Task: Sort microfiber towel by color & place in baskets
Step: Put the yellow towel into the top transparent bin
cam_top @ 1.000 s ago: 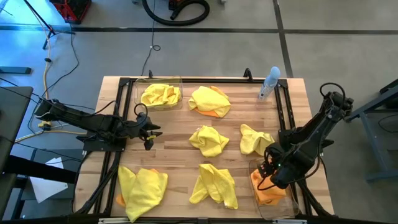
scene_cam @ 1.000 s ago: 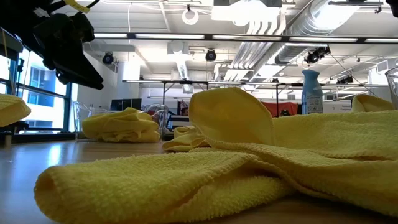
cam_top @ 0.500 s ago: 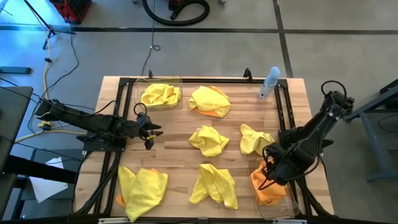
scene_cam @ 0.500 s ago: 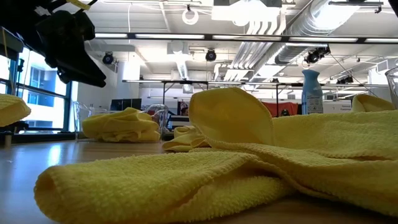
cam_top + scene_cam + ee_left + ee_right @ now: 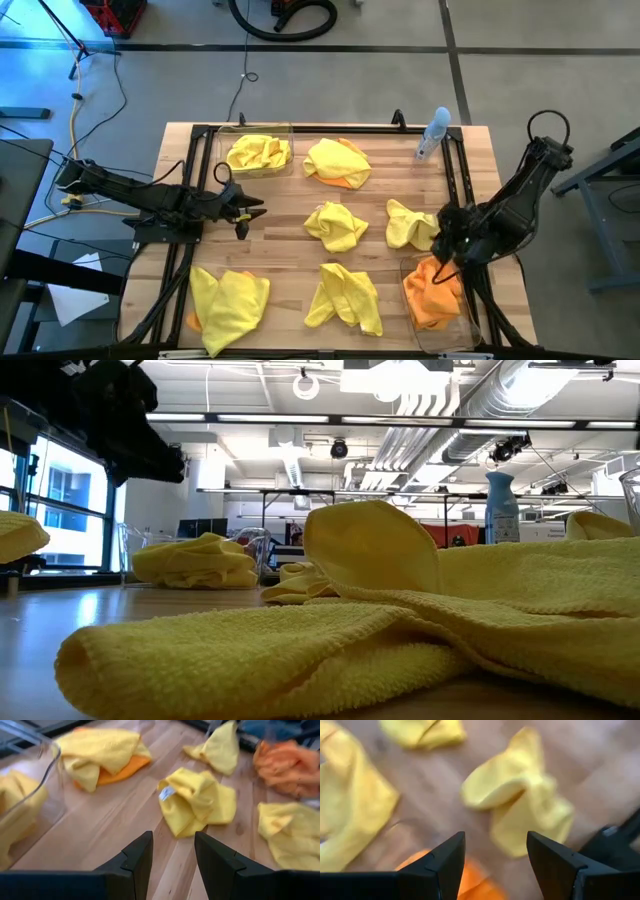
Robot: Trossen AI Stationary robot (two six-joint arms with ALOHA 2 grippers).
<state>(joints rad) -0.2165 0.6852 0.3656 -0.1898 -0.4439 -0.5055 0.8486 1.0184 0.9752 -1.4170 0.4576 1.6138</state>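
The big wooden worktop (image 5: 290, 255) has pale planks and a black metal frame (image 5: 455, 180) round its edges. Soft, crumpled yellow cloths (image 5: 336, 226) lie all over it. One yellow cloth (image 5: 258, 153) sits in the clear plastic bin at the far left (image 5: 222, 150). An orange cloth (image 5: 432, 295) fills the clear plastic bin at the near right (image 5: 470, 335). Another yellow cloth near the far bin (image 5: 338, 160) hides a bit of orange under it. A pale blue spray bottle (image 5: 433, 133) stands at the far right. The left claw (image 5: 252, 212) waits over bare wood, fingers apart and empty. The right claw (image 5: 447, 243) hangs above the orange cloth, wide apart, holding nothing.
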